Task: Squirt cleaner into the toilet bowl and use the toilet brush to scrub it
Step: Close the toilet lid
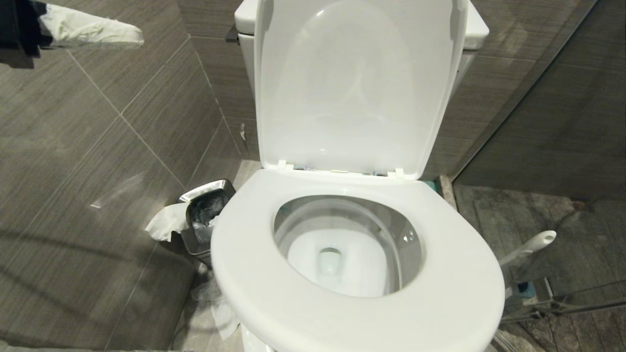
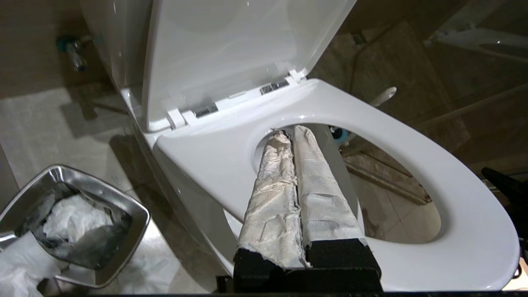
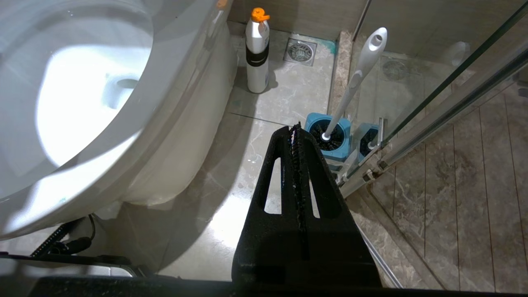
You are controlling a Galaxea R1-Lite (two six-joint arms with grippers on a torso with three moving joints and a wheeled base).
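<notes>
**Here, both arms empty at the toilet**

Here the toilet bowl [image 1: 342,254] stands with lid up and seat partly raised. The left end effector [image 2: 293,132], paper-wrapped fingers pressed together, hovers to the left of the toilet. The right end effector [image 3: 296,128], also closed and empty, hangs near the toilet brush [image 3: 354,78], which stands in its blue holder [image 3: 330,142] on the floor.

one toilet bowl [image 1: 362,303], one toilet brush [image 3: 354,78], one steel bin [image 2: 136,214], one bottle [image 3: 257,53]

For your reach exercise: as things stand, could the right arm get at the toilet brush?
Probably yes. The toilet brush stands upright in its blue holder beyond the shut right gripper, with open floor between; the glass partition beside it leaves little room.
</notes>
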